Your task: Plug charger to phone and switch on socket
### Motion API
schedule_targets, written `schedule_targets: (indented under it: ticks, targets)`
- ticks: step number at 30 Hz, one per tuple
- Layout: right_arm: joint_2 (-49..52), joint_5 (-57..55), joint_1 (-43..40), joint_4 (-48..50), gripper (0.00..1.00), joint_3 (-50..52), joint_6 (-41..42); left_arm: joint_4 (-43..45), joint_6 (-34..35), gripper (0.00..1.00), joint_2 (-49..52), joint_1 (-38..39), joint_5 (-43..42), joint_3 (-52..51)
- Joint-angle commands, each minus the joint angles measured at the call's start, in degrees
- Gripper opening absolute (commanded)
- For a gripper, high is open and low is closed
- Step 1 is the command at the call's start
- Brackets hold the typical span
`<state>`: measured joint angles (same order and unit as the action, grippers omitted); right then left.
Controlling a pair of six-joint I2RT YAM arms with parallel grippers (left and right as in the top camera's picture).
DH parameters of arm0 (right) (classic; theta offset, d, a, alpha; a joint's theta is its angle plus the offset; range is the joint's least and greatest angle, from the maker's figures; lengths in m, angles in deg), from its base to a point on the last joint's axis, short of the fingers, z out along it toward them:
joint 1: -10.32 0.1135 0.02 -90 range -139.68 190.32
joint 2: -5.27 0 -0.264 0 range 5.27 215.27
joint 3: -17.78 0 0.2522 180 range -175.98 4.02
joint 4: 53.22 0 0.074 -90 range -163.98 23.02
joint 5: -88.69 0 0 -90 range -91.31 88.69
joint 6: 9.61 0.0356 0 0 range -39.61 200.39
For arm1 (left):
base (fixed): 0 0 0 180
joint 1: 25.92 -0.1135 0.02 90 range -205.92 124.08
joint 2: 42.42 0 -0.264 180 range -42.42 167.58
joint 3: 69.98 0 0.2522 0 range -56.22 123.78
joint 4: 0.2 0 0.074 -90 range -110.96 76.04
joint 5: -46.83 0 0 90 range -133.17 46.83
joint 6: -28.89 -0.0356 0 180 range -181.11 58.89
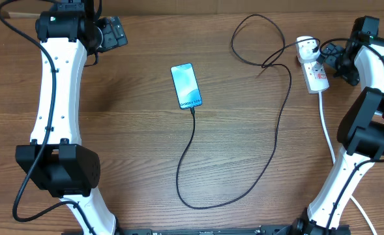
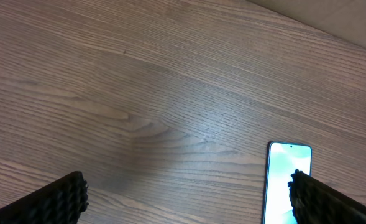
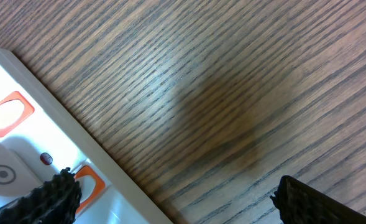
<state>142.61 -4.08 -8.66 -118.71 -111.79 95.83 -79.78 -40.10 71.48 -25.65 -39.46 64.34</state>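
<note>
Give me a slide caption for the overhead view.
Charger runs between phone and socket; left gripper and right gripper open, holding nothing.

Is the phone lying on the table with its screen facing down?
No, the phone lies with its lit blue screen facing up in the overhead view.

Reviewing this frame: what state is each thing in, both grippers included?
socket: lying flat; switch position cannot be told.
charger: slack, plug end in the socket, tip at the lower short edge of the phone, apparently inserted.
phone: lying flat, screen lit.
left gripper: open, empty.
right gripper: open, empty.
</note>
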Motion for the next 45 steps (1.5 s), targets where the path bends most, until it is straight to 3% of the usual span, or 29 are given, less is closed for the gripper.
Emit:
schedule_targets:
  ticks: [1,35,45]
  targets:
    - [0.9,2.8,0.9,-0.9,1.0,0.4,-0.7,0.0,0.8,1.0,0.3,0.2,0.8,-0.1]
    - [0.6,5.5,0.9,-2.3,1.0,0.1,-0.6,0.0,0.8,1.0,0.3,0.2,0.8,-0.1]
    - [-9.2,5.4,-0.1,-9.8,1.0,-3.5,-0.5,0.0,0.8,1.0,0.3,0.2,0.8,-0.1]
